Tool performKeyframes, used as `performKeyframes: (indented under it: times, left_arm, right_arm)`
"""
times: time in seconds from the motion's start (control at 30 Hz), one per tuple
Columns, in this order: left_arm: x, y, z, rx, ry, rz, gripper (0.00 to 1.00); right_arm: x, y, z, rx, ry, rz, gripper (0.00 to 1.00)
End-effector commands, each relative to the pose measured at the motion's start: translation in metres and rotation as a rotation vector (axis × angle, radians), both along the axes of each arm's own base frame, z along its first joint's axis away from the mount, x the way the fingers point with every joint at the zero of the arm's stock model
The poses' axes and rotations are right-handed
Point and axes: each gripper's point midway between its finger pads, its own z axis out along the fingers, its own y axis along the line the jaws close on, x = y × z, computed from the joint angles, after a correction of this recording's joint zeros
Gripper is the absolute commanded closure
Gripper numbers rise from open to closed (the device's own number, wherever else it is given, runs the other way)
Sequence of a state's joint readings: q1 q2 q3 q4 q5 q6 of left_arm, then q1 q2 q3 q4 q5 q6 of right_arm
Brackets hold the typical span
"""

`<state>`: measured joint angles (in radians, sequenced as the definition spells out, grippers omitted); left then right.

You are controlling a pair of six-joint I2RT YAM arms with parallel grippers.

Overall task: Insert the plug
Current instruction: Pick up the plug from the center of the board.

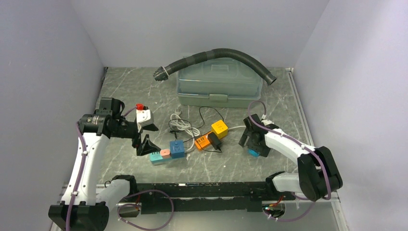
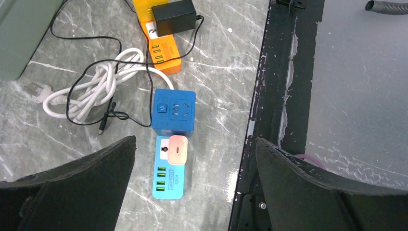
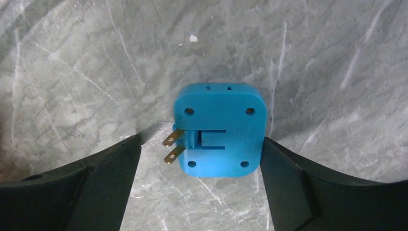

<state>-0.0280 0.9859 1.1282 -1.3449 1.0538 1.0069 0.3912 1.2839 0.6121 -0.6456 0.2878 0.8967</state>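
Right gripper (image 3: 201,139) is down low over the table with its jaws spread wide, nothing clamped, and the blue plug (image 3: 219,130) lies on the surface between the two fingers. Left gripper (image 2: 195,142) is just as wide and empty, hovering above the cluster of sockets on its own side. Taking it from the big stuff: the grey marbled table (image 1: 269,103) runs the whole floor of the booth. At the back sits a translucent lidded box (image 1: 219,86) with a black corrugated hose (image 1: 216,52) arched over it. Mid-table there is a bundled white cable (image 2: 96,86) and an orange power strip (image 2: 163,48) with a black adapter (image 2: 174,17) plugged in. Nearer the left arm comes the light-blue strip (image 2: 168,185), carrying a blue cube socket (image 2: 174,109) and, just beside it, a small pink adapter (image 2: 176,149). Now the plug itself, well apart from those sockets, over on the right arm's side. It lies flat, screw-holed back face up, a squarish body with rounded corners. In the right wrist view its two brass prongs (image 3: 173,147) stick out sideways, parallel to the table, pointing left toward one finger and stopping short of it. The opposite finger sits right at the plug's far edge; whether it touches, I cannot tell.
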Motion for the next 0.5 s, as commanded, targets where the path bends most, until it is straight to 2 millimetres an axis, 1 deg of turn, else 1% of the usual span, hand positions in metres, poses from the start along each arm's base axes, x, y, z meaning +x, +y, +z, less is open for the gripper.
performKeyframes:
  times: [0.0,0.07,0.1,0.13,0.17,0.2,0.27,0.37,0.43,0.47]
  left_arm:
    - [0.001,-0.003,0.013,-0.025,-0.041,-0.022,0.01]
    - [0.002,-0.003,0.013,-0.020,-0.044,-0.020,0.01]
    - [0.003,-0.003,0.013,-0.019,-0.048,-0.019,0.01]
    - [0.003,-0.003,0.013,-0.018,-0.048,-0.018,0.01]
    - [0.003,-0.003,0.013,-0.018,-0.048,-0.017,0.01]
    - [0.003,-0.003,0.014,-0.019,-0.049,-0.017,0.01]
    - [0.004,-0.003,0.014,-0.018,-0.050,-0.017,0.01]
    - [0.006,-0.003,0.015,-0.022,-0.045,-0.015,0.01]
    - [0.007,-0.004,0.016,-0.029,-0.042,-0.015,0.01]
    - [0.007,-0.005,0.016,-0.033,-0.043,-0.016,0.01]
  right_arm:
    - [0.015,0.005,-0.004,0.015,-0.051,0.050,0.16]
    - [0.017,0.009,-0.004,0.032,-0.061,0.073,0.44]
    - [0.019,0.010,-0.004,0.035,-0.066,0.081,0.54]
    - [0.018,0.012,-0.004,0.039,-0.065,0.092,0.56]
    - [0.018,0.013,-0.005,0.044,-0.061,0.103,0.55]
    - [0.018,0.015,-0.005,0.047,-0.055,0.118,0.51]
    - [0.019,0.019,-0.004,0.054,-0.055,0.150,0.50]
    - [0.025,0.029,0.004,0.076,-0.088,0.213,0.56]
    - [0.032,0.041,0.016,0.106,-0.130,0.275,0.64]
    - [0.036,0.051,0.024,0.131,-0.160,0.320,0.64]
